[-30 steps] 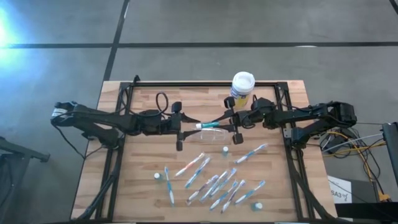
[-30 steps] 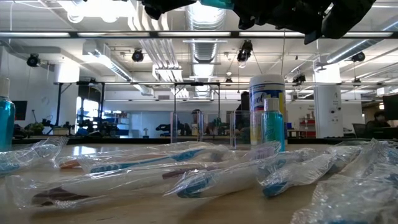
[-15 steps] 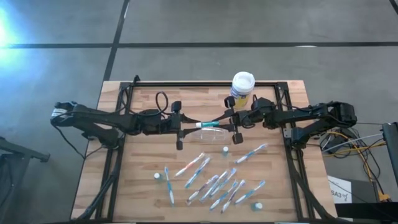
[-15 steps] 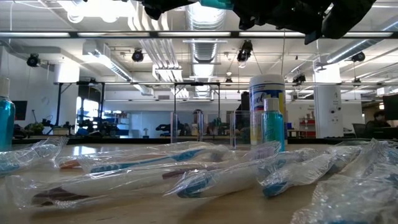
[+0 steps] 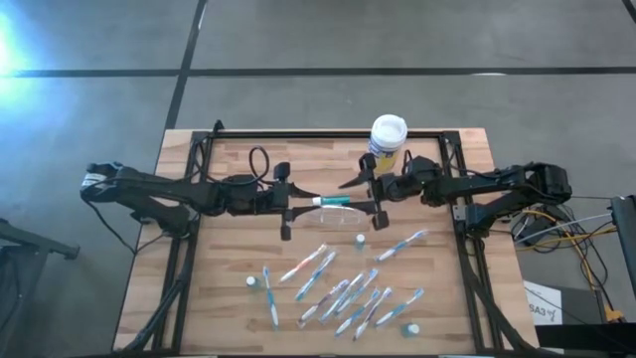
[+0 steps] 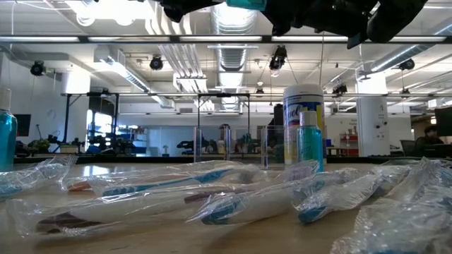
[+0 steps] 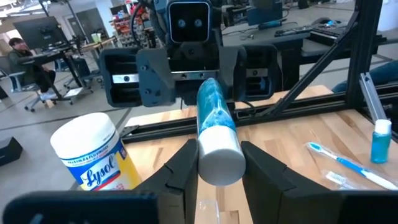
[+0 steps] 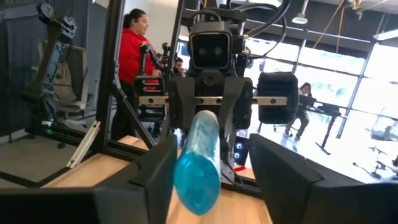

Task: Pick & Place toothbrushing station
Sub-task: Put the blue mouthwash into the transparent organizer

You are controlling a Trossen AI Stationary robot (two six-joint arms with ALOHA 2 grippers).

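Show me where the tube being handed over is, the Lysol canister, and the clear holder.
tube (image 7: 214,130): left wrist view, its blue body.
Lysol canister (image 7: 93,158): left wrist view, its yellow-blue label.
clear holder (image 6: 272,148): low view, its clear front wall.

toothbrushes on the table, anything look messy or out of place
Yes: the wrapped toothbrushes lie scattered at mixed angles across the table's near half, none in the clear holder, and small tubes stand loose among them.

You get a strong white glare at the upper left corner of the high view, bleaching the floor (image 5: 20,45). In the low view, ceiling lights (image 6: 106,8) blow out and the near wrapped toothbrushes (image 6: 212,201) blur; wrist views soften up close
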